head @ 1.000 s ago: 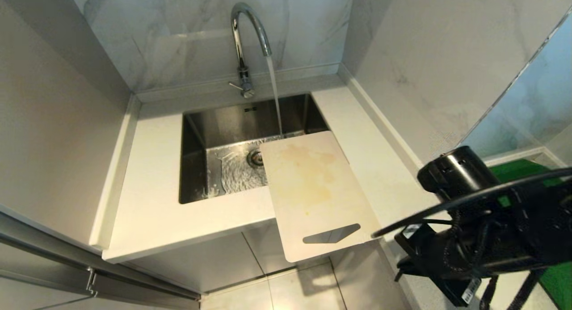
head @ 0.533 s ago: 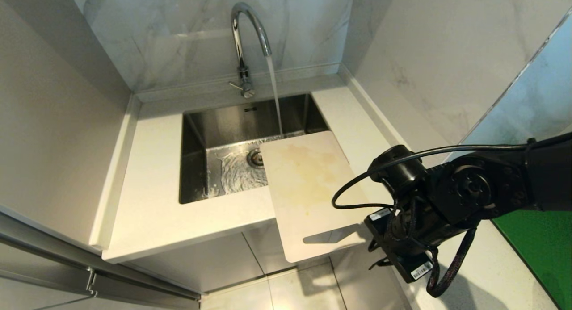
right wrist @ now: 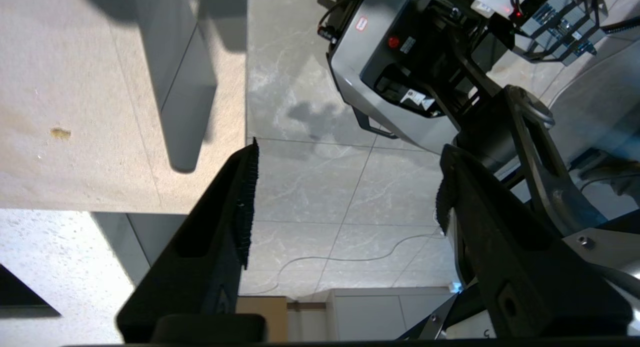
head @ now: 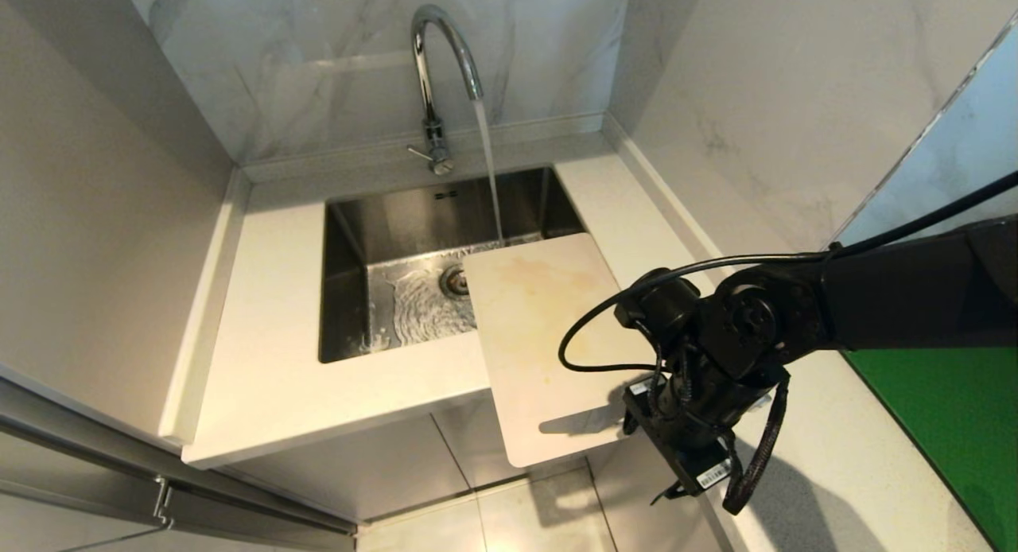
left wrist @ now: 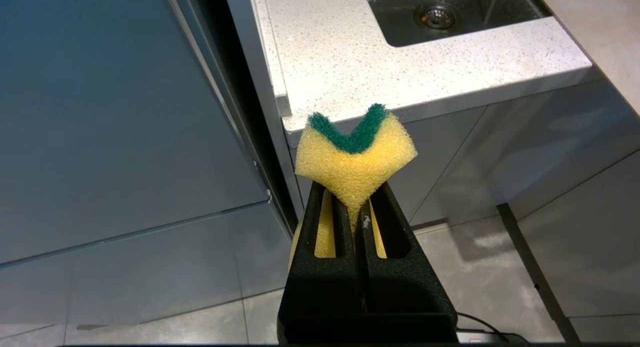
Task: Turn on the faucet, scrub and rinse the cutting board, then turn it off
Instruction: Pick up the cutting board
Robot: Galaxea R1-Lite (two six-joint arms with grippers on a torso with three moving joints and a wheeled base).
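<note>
Water runs from the chrome faucet (head: 433,59) into the sink. The stained cream cutting board (head: 541,329) lies over the sink's right front corner, and its slotted end juts past the counter edge. My right arm (head: 732,337) hangs over that end and hides part of the slot. In the right wrist view the right gripper (right wrist: 345,182) is open and empty, pointing at the floor, with the cutting board (right wrist: 75,87) beside one finger. Low in front of the cabinets, my left gripper (left wrist: 356,197) is shut on a yellow sponge (left wrist: 355,152) with a green scouring face.
The steel sink (head: 342,297) is set in a white speckled counter (head: 262,377), with marble walls behind and to the right. A green surface (head: 938,409) lies at the far right. The robot's base (right wrist: 400,62) stands on the tiled floor below.
My right arm has swung in from the far right to the cutting board's slotted end and now covers part of the slot. Board, water and faucet are unchanged.
</note>
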